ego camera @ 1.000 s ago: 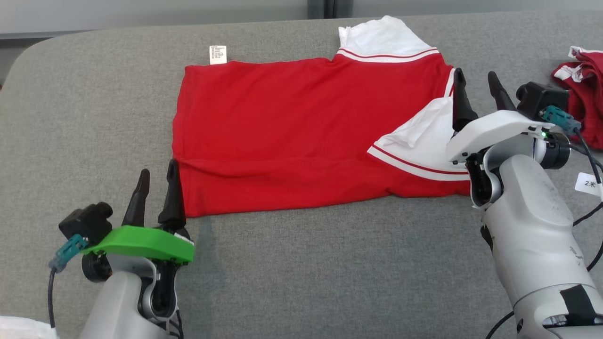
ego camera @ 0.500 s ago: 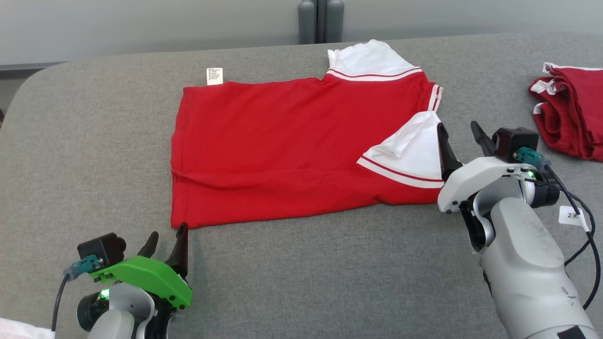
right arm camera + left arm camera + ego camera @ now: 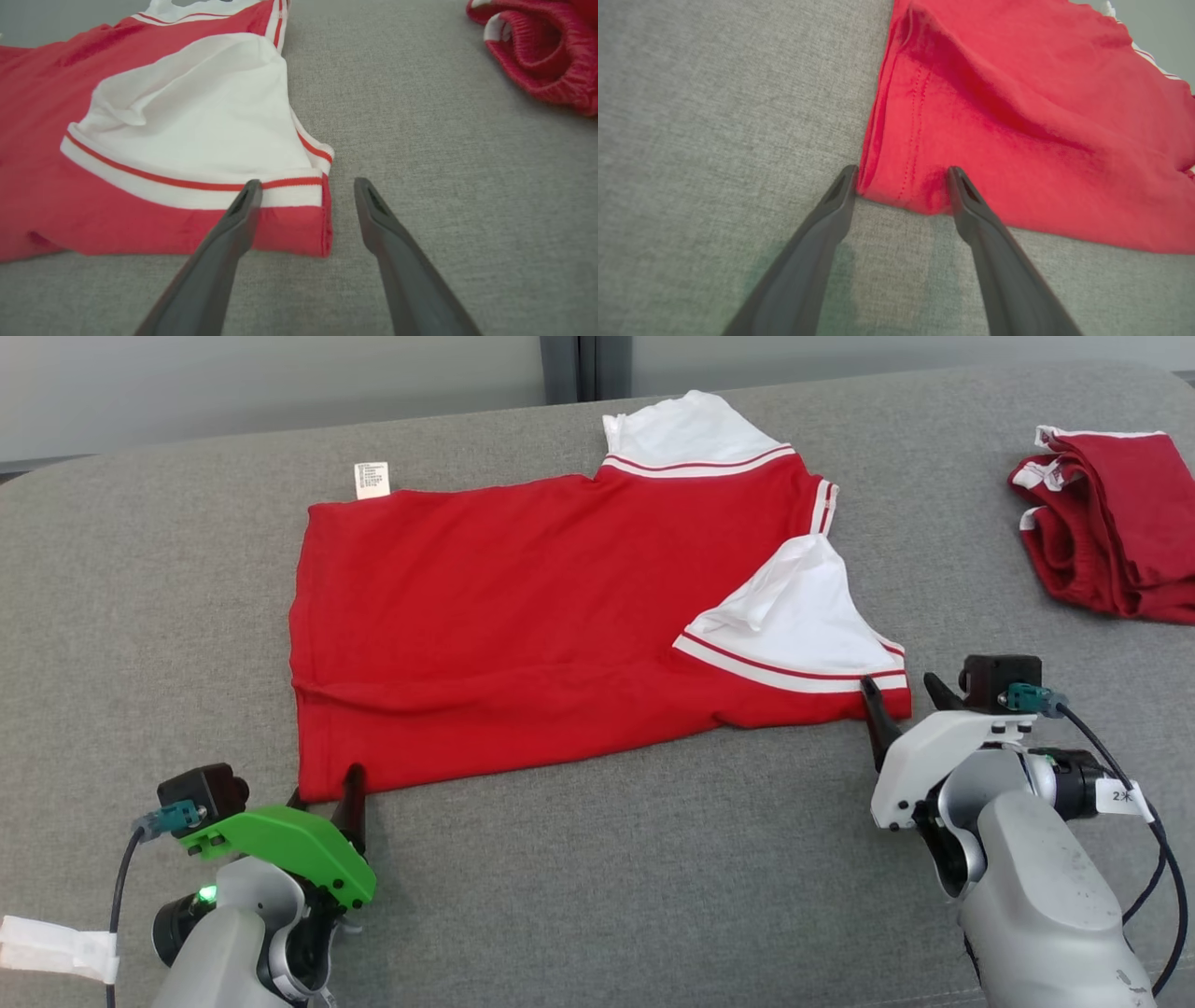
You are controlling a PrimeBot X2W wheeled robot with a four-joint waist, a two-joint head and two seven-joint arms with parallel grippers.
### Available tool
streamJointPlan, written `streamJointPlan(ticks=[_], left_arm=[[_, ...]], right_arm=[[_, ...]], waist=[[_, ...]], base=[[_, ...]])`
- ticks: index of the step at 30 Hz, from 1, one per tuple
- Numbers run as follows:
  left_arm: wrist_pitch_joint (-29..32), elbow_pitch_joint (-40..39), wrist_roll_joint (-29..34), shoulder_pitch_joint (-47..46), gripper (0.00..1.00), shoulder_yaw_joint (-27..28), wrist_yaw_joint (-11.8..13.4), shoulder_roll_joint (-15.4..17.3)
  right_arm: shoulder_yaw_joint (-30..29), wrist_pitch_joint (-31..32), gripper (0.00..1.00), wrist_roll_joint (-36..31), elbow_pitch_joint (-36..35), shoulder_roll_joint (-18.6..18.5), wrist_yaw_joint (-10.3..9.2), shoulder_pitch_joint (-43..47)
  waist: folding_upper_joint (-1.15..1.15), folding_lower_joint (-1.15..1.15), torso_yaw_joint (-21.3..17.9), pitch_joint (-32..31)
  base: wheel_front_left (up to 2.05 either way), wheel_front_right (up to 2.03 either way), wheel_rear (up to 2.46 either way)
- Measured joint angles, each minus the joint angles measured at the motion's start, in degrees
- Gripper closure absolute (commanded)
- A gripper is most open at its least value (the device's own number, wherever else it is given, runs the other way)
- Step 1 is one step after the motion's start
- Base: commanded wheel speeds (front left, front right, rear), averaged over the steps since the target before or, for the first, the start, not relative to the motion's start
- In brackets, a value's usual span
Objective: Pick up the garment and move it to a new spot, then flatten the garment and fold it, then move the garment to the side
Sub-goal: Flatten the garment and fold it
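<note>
The garment (image 3: 523,616) is a red shirt with white sleeves, lying flat on the grey surface (image 3: 597,859). One white sleeve (image 3: 794,616) is folded over its right part. My left gripper (image 3: 324,789) is open at the garment's near-left corner. In the left wrist view the left gripper (image 3: 901,170) has that hem corner (image 3: 901,186) between its spread fingertips. My right gripper (image 3: 898,686) is open at the near-right corner. In the right wrist view the right gripper (image 3: 307,182) has one finger over the striped sleeve band (image 3: 187,186) and the other over bare fabric surface.
A second red garment (image 3: 1111,541) lies bunched at the far right, also in the right wrist view (image 3: 537,56). A white care label (image 3: 371,480) sticks out at the shirt's far-left edge. The surface's back edge meets a pale wall (image 3: 280,383). A white strip (image 3: 56,947) sits at lower left.
The head camera has shifted. Both grippers have drawn back toward me: the left from beside the hem to the near-left corner, the right from over the sleeve to the near-right corner. Both stay open.
</note>
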Motion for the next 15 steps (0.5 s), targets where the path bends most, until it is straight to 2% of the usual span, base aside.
streamJointPlan(ticks=[2,4,6,8,9,11,12,15], left_arm=[[-0.2,0.7,-0.1,-0.4,0.58,-0.1,-0.2,-0.2],[-0.3,1.6,-0.3,-0.7,0.71,-0.1,-0.4,-0.3],[-0.5,2.4,-0.4,-1.0,0.98,-0.3,-0.7,-0.5],[-0.6,3.1,-0.4,-1.0,1.00,-0.5,-1.0,-0.6],[-0.6,3.4,-0.4,-1.0,1.00,-0.6,-1.2,-0.7],[-1.0,3.7,-0.6,-1.0,1.00,-0.6,-1.5,-0.9],[-1.2,3.8,-0.8,-1.0,1.00,-0.6,-1.7,-1.0],[-1.7,4.0,-1.0,-0.9,1.00,-0.5,-2.1,-0.9]], right_arm=[[0.1,0.2,0.00,1.2,1.1,0.0,0.00,0.0],[0.2,0.5,0.00,1.4,2.5,0.0,0.00,0.0],[0.7,0.9,0.00,1.8,4.1,0.0,0.00,-0.2],[1.5,0.9,0.00,2.8,5.0,-0.1,-0.01,-0.6],[1.8,0.9,0.46,3.3,5.4,-0.1,-0.01,-0.8],[2.1,0.6,0.75,3.7,5.9,-0.1,-0.01,-1.0],[2.1,0.4,0.98,3.7,6.1,0.0,0.00,-1.1],[1.7,-0.3,1.00,3.7,6.3,0.1,0.00,-1.2]], waist=[[0.00,0.00,0.1,0.2],[0.00,0.00,0.3,0.2],[0.00,0.00,0.7,0.2],[0.00,0.00,1.0,0.1],[0.00,0.00,1.1,-0.1],[0.00,0.00,1.3,-0.3],[0.00,0.00,1.3,-0.5],[0.00,0.00,1.4,-1.0]], base=[[0.00,0.00,0.00],[0.00,0.00,0.00],[0.00,0.00,0.00],[0.00,0.00,0.00],[0.00,0.00,0.00],[0.00,0.00,0.00],[0.00,0.00,0.00],[0.00,0.00,0.00]])
